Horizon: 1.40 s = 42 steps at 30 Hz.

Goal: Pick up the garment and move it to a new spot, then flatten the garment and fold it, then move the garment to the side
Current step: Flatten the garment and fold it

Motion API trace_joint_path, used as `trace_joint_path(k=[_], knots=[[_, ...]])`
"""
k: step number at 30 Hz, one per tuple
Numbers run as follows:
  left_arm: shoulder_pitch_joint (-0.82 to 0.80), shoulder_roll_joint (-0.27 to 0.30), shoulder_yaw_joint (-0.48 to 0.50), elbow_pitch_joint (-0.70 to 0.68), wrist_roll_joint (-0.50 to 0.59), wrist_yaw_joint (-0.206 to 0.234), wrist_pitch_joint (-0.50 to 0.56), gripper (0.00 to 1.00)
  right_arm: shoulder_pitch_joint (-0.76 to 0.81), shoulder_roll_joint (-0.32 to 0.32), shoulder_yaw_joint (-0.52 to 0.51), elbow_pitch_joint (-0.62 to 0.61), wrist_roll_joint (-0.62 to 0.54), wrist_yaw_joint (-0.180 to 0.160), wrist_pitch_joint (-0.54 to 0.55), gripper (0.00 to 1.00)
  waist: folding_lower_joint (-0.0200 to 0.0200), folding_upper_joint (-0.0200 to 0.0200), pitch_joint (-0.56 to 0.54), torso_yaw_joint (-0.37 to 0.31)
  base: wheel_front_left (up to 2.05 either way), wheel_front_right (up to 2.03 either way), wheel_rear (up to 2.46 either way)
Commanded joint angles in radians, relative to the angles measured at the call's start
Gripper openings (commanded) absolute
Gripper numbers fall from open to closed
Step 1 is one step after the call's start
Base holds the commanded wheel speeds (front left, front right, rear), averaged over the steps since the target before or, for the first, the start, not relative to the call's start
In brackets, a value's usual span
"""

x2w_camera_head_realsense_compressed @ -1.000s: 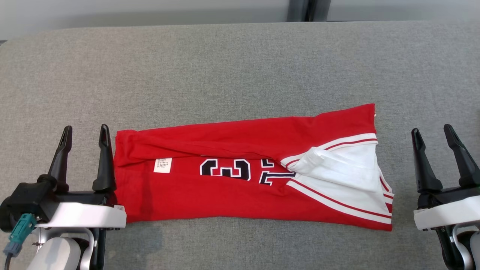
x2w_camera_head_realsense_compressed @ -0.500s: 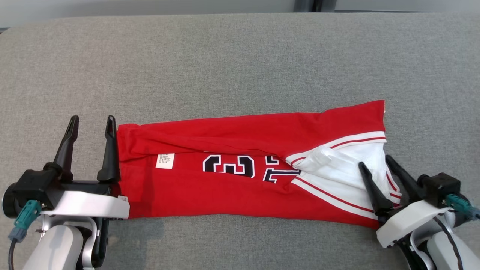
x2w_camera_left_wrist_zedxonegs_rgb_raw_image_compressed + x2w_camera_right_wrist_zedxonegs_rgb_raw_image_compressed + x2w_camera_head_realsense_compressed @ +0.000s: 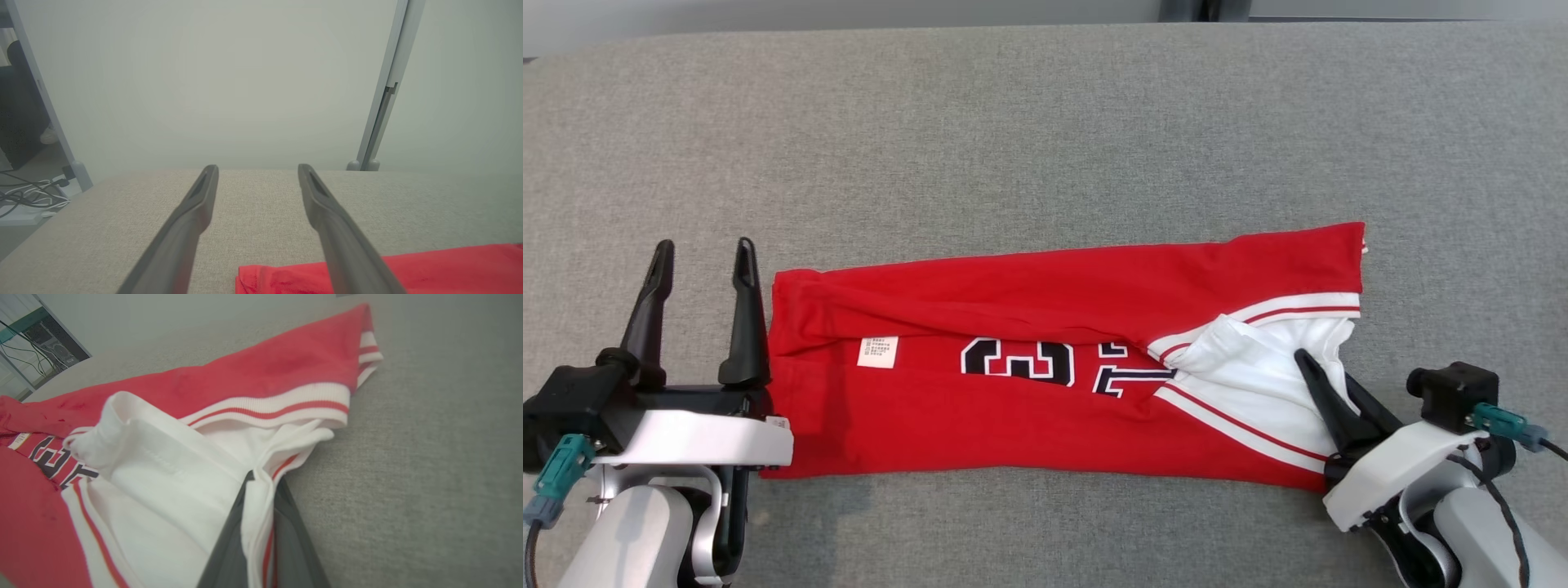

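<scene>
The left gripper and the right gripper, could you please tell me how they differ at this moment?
The left gripper stands open and empty; the right gripper is shut, pinching the garment by its white striped edge. The left gripper sits beside the garment's left end, fingers pointing straight ahead; the right gripper angles inward over the right end. Both have two long dark fingers.
</scene>
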Motion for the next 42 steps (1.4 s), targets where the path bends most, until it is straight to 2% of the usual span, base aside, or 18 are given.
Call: trace_joint_path(k=[1, 11, 15, 22, 30, 34, 37, 42], knots=[[0.002, 0.005, 0.008, -0.007, 0.002, 0.005, -0.004, 1.00, 0.034, -0.030, -0.012, 0.025, 0.011, -0.003, -0.010, 0.00, 0.0000, -0.0001, 0.000, -0.007, 0.00, 0.00, 0.00], [0.008, 0.018, 0.017, -0.028, 0.008, 0.015, -0.001, 1.00, 0.093, -0.189, -0.222, -0.088, -0.033, -0.001, -0.063, 0.00, 0.0000, -0.0001, 0.003, -0.050, 0.00, 0.00, 0.00], [0.000, 0.024, 0.017, -0.031, 0.008, 0.015, 0.002, 1.00, 0.114, -0.205, -0.282, -0.108, -0.047, -0.001, -0.063, 0.00, 0.0000, -0.0001, 0.005, -0.062, 0.00, 0.00, 0.00], [-0.003, 0.027, 0.012, -0.035, 0.010, 0.019, 0.009, 1.00, 0.101, -0.198, -0.259, -0.170, -0.066, -0.001, -0.064, 0.00, 0.0000, -0.0001, 0.000, -0.070, 0.00, 0.00, 0.00], [-0.001, 0.034, 0.004, -0.036, 0.007, 0.015, 0.018, 1.00, 0.055, -0.158, -0.160, -0.424, -0.123, 0.000, 0.009, 0.00, 0.0000, -0.0001, -0.017, -0.065, 0.00, 0.00, 0.00], [-0.006, 0.033, -0.005, -0.036, 0.009, 0.015, 0.022, 1.00, 0.027, -0.096, -0.068, -0.540, -0.136, 0.000, 0.085, 0.00, 0.0000, -0.0001, -0.022, -0.053, 0.00, 0.00, 0.00], [-0.007, 0.028, -0.013, -0.036, 0.008, 0.015, 0.025, 1.00, -0.002, -0.029, 0.008, -0.560, -0.136, 0.000, 0.117, 0.00, 0.0000, -0.0001, -0.022, -0.040, 0.00, 0.00, 0.00], [-0.023, 0.018, -0.026, -0.026, 0.005, 0.011, 0.027, 1.00, -0.076, 0.080, 0.142, -0.480, -0.127, 0.000, 0.124, 0.00, 0.0000, -0.0001, -0.012, -0.012, 0.00, 0.00, 0.00]])
